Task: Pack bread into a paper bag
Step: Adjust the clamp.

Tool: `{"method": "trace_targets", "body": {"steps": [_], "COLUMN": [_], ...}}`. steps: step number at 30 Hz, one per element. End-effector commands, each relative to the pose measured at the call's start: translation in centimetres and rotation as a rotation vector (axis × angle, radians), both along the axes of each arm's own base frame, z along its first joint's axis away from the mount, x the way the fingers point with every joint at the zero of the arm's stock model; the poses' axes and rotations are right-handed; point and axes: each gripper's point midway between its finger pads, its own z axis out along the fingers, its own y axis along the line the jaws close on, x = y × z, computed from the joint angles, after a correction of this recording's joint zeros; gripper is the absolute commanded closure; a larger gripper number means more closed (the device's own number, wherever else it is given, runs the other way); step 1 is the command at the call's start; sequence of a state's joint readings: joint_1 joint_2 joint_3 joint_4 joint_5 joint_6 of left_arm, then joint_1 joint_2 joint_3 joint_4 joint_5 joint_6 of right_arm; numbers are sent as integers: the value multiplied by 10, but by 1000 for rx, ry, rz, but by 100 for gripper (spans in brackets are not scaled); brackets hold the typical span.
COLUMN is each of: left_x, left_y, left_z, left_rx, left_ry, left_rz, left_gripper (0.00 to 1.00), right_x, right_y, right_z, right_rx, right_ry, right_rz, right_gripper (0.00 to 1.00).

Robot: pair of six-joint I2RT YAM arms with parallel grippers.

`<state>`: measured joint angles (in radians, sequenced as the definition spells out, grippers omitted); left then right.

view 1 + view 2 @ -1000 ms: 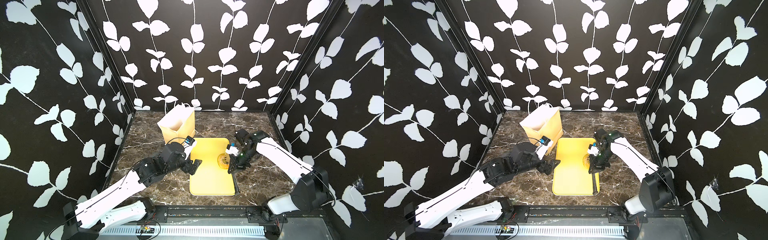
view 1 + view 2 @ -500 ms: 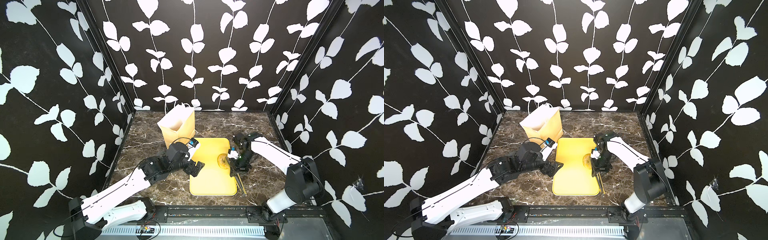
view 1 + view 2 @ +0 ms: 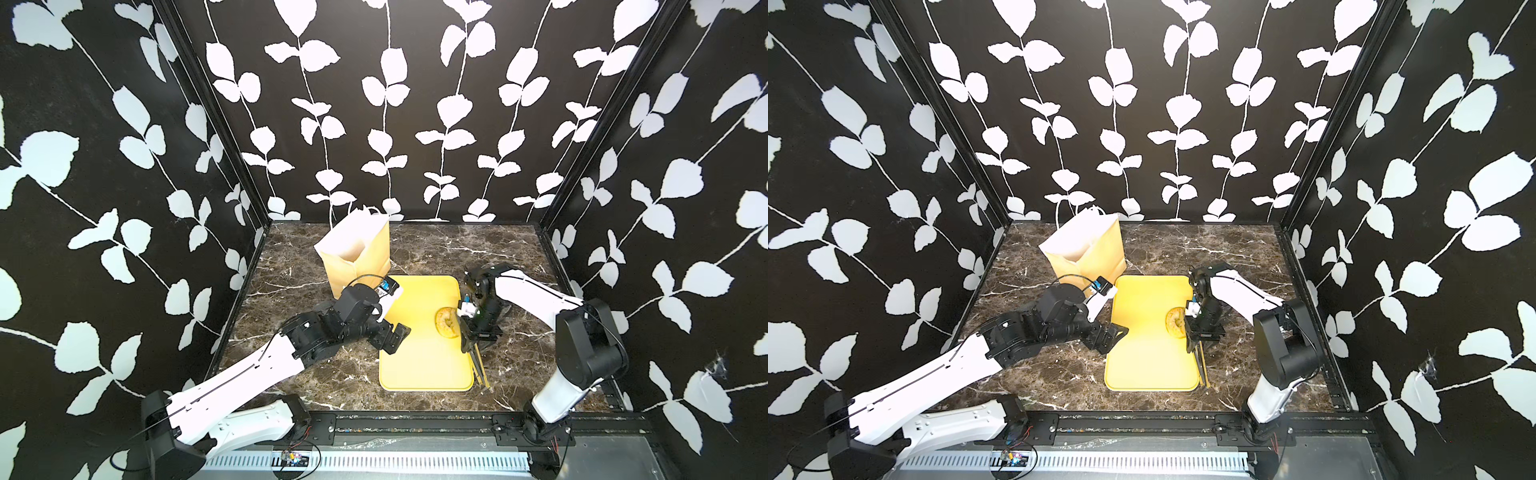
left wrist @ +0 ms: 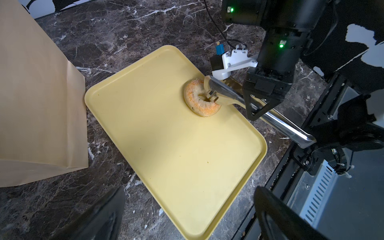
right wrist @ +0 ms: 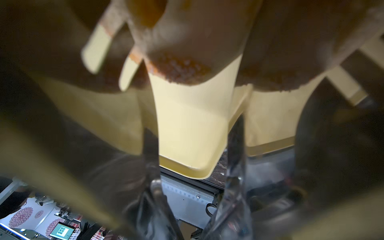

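Bagel (image 3: 446, 322) lies flat on the yellow tray (image 3: 415, 365), close to its right edge. We see the right gripper (image 3: 468, 347) clasping the metal tongs (image 4: 276, 122) by the handle, its jaws partly apart. One tong tip sits over the bagel's hole, the other against its outer side. Left gripper (image 3: 397, 340) hovers spread and empty over the tray's left edge. Paper bag (image 3: 357, 257) stands upright on the table (image 3: 457, 249), just behind the tray's far left corner.

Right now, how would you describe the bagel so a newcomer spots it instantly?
Find the yellow tray mid-table, in front of the tall paper bag. The bagel lies near the tray's right edge. It is the only bread there: a golden ring, with metal tongs reaching over its hole.
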<state>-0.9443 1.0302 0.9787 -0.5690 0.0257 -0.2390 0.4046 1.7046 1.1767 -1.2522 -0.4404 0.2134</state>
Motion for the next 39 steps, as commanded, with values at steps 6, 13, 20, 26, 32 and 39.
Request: {"method": "trace_targets", "body": {"steps": [6,13,20,26,32,39], "left_x": [2,-12,-28,-29,-31,-41], "left_y": [-7,-33,-75,-110,-136,-167], "left_z": [5,-12,-41,-47,-41,-22], "left_rx": [-11,-2,91,118,88,4], "left_ry": [-22,44,83,76,57,47], "left_rz": [-29,-138,-275,-349,-406,-511], "left_gripper": [2,1,2,2,2,2], "right_x": [19,35,51,67,78,88], "right_y": [1,14,37,52,59,66], "right_z": [10,40,84,104,112,115], "right_rx": [4,80,219,308,349,387], "right_ry": [-21,-82,-184,-263,-298,-324], "right_rz": [12,-6,-77,-142,-174,-200], "right_gripper": [58,57,56,56,56,56]}}
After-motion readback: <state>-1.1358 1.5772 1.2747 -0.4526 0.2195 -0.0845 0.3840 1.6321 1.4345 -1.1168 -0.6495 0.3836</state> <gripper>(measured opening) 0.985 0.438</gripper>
